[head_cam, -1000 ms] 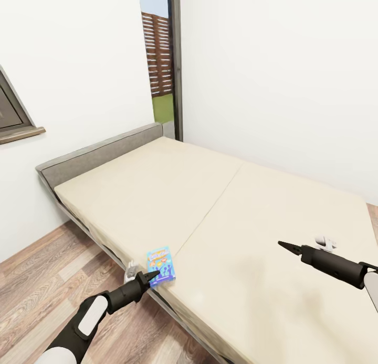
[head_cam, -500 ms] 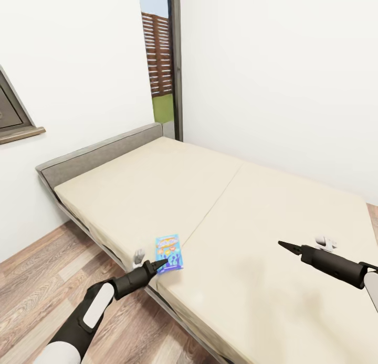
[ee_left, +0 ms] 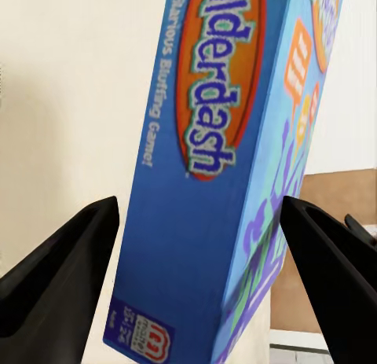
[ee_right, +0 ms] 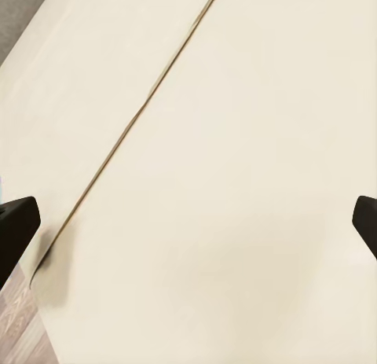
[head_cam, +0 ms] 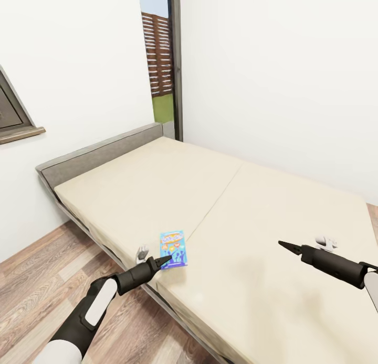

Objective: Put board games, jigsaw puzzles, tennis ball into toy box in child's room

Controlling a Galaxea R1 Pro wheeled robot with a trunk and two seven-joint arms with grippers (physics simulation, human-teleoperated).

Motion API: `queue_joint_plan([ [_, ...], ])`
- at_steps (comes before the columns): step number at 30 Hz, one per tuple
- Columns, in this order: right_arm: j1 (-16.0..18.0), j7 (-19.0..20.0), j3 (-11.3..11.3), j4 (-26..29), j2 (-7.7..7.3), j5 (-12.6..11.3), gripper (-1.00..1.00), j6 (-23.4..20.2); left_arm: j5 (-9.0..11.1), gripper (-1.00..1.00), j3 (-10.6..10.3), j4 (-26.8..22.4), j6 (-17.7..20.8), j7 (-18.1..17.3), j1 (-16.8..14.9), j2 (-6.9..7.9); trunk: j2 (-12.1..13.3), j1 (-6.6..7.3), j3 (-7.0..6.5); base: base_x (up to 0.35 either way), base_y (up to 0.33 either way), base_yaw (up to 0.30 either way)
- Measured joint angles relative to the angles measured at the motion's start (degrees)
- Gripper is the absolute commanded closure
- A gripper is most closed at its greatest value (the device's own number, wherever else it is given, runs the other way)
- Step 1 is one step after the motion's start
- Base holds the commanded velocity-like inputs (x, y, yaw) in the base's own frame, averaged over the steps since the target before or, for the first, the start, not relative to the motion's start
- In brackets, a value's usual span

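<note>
— One game box matters here: the small flat blue printed board game (head_cam: 174, 249), held by my left gripper just above the wide low bed with the cream mattress (head_cam: 247, 212), close to the mattress's near edge by the wooden floor (head_cam: 42, 280).

— Which of your arms is closer?

— My left gripper (head_cam: 167, 259) by far. Its tip sits right at the box's near corner, while my right gripper (head_cam: 283, 244) hangs over bare mattress, well apart from the game.

— How does the box lie to your fingers?

— In my left wrist view the blue box (ee_left: 228, 167) stands between my two dark fingers (ee_left: 59, 266), its long axis running away from me along my reach, so I am closed across its narrow width.

— Are you holding it?

— Yes. My left jaws are spread wide, with the fingers closed against both sides of the box. My right jaws are also spread wide, holding nothing.
</note>
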State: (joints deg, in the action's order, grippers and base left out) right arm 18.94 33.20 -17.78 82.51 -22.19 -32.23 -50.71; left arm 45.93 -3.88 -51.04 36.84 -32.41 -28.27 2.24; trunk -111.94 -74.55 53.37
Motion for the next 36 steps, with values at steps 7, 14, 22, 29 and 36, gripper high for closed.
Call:
queue_joint_plan([
  [7, 0.00, 0.00, -0.03, 0.00, -0.04, 0.03, -1.00, 0.06, 0.06, 1.00, -0.25, -1.24, 0.04, -0.08, 0.00, 0.06, 0.00, 0.00, 0.00, 0.000, 0.000, 0.000],
  [14, 0.00, 0.00, -0.01, 0.00, -0.05, 0.06, -1.00, 0.08, 0.03, 1.00, -0.32, -1.71, -0.04, -0.22, 0.00, 0.09, 0.00, 0.00, 0.00, 0.000, 0.000, 0.000],
  [22, 0.00, 0.09, -0.01, 0.00, -0.05, 0.05, -1.00, 0.08, 0.00, 1.00, -0.40, -1.82, -0.06, -0.34, 0.00, 0.06, 0.00, 0.00, 0.00, 0.000, 0.000, 0.000],
  [29, 0.01, 1.77, 0.00, 0.00, -0.05, -0.05, -1.00, -0.04, 0.12, 1.00, -0.42, -1.82, -0.03, -0.35, 0.00, 0.02, 1.99, 1.09, -0.89, 0.000, 0.000, 0.000],
  [36, 0.00, 3.98, 0.05, 0.01, -0.05, 0.00, -1.00, -0.11, 0.11, 1.00, -0.43, -1.84, -0.01, -0.35, 0.00, 0.02, 4.80, 2.63, -2.19, 0.000, 0.000, 0.000],
])
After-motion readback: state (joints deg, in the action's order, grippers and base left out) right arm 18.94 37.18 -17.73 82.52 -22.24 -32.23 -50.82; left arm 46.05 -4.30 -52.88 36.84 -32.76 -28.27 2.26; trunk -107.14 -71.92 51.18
